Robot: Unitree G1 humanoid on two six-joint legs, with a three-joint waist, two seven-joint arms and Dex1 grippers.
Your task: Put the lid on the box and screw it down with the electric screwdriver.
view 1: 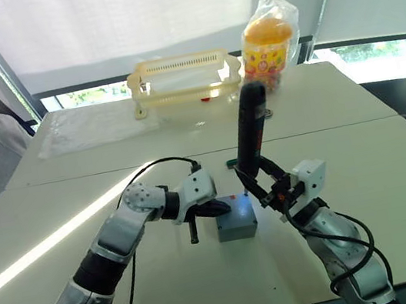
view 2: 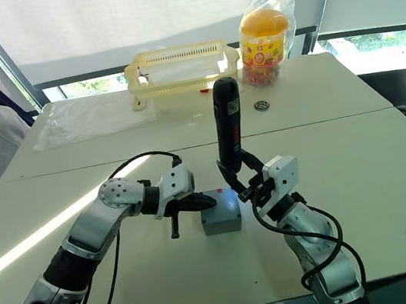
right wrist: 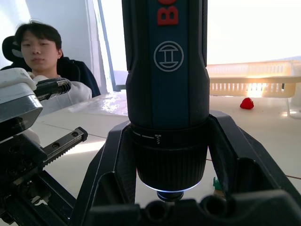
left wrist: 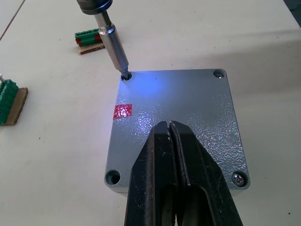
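The flat grey-blue plastic lid sits flush on the small grey box near the front middle of the white table. The right gripper grasps the long black electric screwdriver nearly upright, its metal bit seated in the lid's corner hole beside the red mark, light glowing. The left gripper, fingers clenched together, presses on the lid

The left claw reaches in from the left, fingers pressed together and pointing mostly sideways. The right claw is about level, fingers clamped around a tool.
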